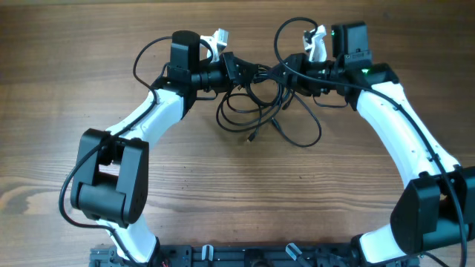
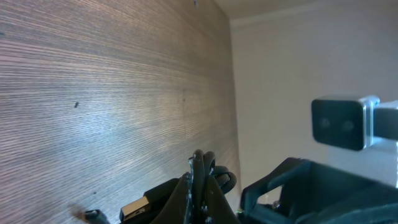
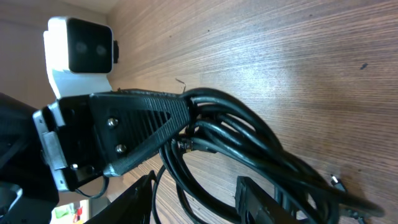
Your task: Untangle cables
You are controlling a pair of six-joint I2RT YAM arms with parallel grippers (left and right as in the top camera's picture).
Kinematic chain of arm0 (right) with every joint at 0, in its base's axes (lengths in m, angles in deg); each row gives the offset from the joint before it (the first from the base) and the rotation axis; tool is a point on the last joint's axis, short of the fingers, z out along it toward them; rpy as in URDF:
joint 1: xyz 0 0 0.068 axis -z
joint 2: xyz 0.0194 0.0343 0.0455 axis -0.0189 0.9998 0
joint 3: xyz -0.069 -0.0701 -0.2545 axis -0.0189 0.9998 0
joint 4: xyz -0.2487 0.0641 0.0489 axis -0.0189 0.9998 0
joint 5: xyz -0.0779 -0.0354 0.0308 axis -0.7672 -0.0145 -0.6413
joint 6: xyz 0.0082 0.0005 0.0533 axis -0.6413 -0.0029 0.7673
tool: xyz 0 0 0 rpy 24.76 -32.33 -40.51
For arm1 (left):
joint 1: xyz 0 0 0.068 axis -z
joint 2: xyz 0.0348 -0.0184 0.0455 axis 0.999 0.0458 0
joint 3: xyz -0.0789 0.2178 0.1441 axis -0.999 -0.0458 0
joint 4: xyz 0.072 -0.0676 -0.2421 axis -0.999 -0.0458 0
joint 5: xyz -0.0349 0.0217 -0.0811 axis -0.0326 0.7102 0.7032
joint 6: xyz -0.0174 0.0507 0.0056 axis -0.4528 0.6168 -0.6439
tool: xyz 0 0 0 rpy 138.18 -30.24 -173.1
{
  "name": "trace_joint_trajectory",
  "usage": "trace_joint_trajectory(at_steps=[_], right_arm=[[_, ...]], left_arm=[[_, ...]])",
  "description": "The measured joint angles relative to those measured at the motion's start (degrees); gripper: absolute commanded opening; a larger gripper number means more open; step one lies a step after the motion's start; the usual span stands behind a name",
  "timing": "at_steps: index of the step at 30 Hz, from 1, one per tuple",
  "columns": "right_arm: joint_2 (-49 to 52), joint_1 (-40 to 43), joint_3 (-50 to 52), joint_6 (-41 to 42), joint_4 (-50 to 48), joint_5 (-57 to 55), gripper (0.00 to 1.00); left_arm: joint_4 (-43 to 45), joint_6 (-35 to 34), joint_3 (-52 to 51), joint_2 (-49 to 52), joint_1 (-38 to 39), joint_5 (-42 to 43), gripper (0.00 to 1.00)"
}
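Observation:
The cables [image 1: 257, 111] are thin black cords, strung between my two grippers at the table's far middle, with loose loops hanging down toward the front. A plug end [image 1: 249, 138] lies on the wood. My left gripper [image 1: 252, 73] is shut on several strands of the cables [image 2: 224, 180], which stick up between its fingertips [image 2: 199, 175]; a flat metal plug [image 2: 135, 208] shows beside it. My right gripper [image 1: 283, 74] faces it closely. In the right wrist view its jaws [image 3: 196, 176] stand apart around strands of the cables [image 3: 249, 134], with wood visible between them.
The wooden table [image 1: 89, 44] spreads bare around the bundle. The table runs on behind the grippers. The two white arms [image 1: 141, 111] curve in from the front corners, and each arm's own thicker wires [image 1: 293, 26] loop above the wrists.

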Motion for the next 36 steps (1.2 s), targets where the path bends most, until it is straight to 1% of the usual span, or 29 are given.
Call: trace_joint_trajectory(at_steps=[4,10,13,15,24,32,36], right_arm=[[0.7,-0.1,0.0,0.5,0.0,-0.5,0.44],[2.9,-0.1,0.0,0.9,-1.6,-0.9,0.44],[4.0,-0.2,0.0,1.4,-2.6,-1.6,0.44],[4.3,-0.1,0.0,1.8,-3.7,-1.8,0.41],[4.3,-0.2,0.0,3.2,-7.7,-1.9,0.37],[4.3,1.0,0.0,3.9,-8.7,-1.7,0.37],[4.4,2.7,0.0,3.8,-11.6,0.9,0.38]], left_arm=[[2.8,-2.8,-0.1,0.0,0.0,0.9,0.04],[7.6,-9.0,-0.1,0.0,0.0,3.3,0.04],[10.8,-13.2,-0.2,0.0,0.0,5.4,0.04],[13.2,-16.2,-0.2,0.0,0.0,7.1,0.04],[24.5,-28.3,-0.4,0.0,-0.2,11.7,0.04],[25.5,-34.2,-0.4,0.0,-0.3,13.1,0.04],[26.4,-37.5,-0.4,0.0,-0.3,13.6,0.04]])
